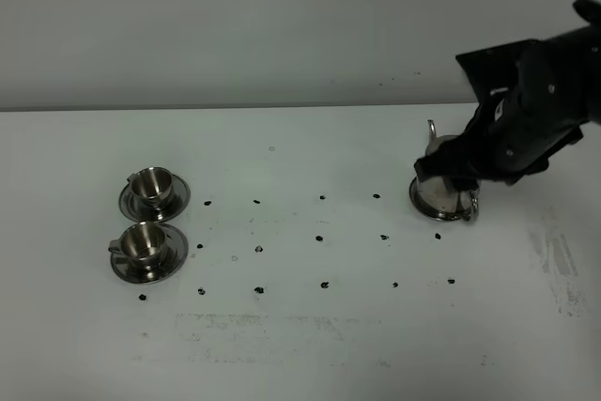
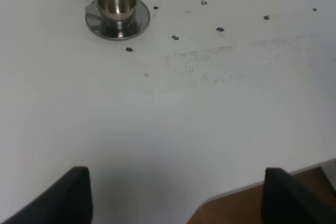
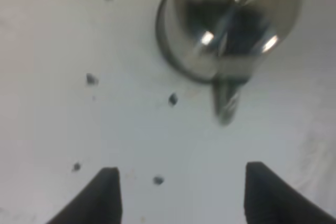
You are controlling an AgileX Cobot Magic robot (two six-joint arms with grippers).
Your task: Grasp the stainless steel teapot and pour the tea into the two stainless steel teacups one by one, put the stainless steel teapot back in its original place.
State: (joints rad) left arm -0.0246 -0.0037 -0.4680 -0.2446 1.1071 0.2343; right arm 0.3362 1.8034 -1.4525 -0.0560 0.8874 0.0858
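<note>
Jaws spread wide, the right gripper [image 3: 178, 192] hangs over the stainless steel teapot [image 1: 439, 196], apparently lining up on its handle [image 3: 227, 103], while the left gripper [image 2: 176, 198] waits likewise spread, empty.

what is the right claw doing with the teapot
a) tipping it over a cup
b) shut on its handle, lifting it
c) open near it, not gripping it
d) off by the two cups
c: in the right wrist view the right claw has its fingers wide apart with only table between them, and the teapot stands ahead of them, ungripped.
</note>
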